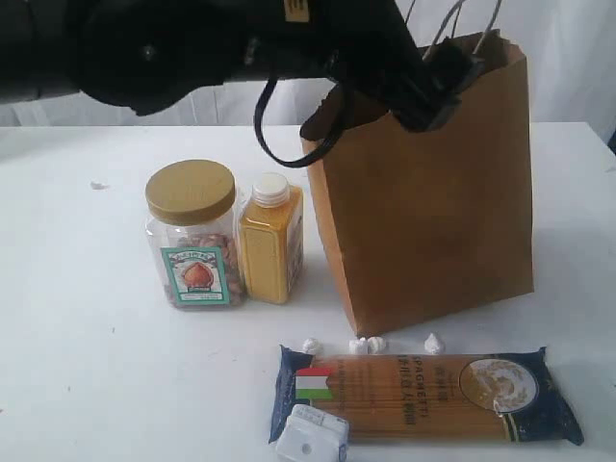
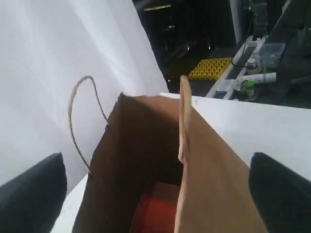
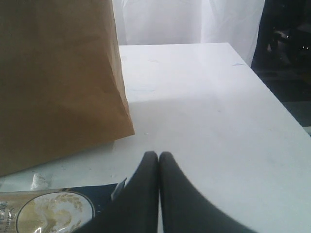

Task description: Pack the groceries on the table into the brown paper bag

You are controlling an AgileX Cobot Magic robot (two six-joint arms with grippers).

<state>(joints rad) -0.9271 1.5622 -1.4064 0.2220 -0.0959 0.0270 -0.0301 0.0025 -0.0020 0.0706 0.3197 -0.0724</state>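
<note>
A small white box (image 1: 311, 435) lies at the near edge of the white table (image 1: 77, 366), against a long spaghetti packet (image 1: 433, 397). The right gripper (image 3: 158, 158) hovers off to the right of the packet's emblem end, jaws pressed together and empty, seemingly idle. Behind them, a gold-lidded jar (image 1: 192, 236) and a yellow bottle (image 1: 271, 241) stand side by side, unpacked. Farthest back, the left gripper (image 2: 155, 160) hangs over the upright brown paper bag (image 1: 433, 202), jaws spread wide and holding nothing, a stance suited to dropping goods in. An orange item (image 2: 155, 213), probably a pouch, lies on the bag's floor.
</note>
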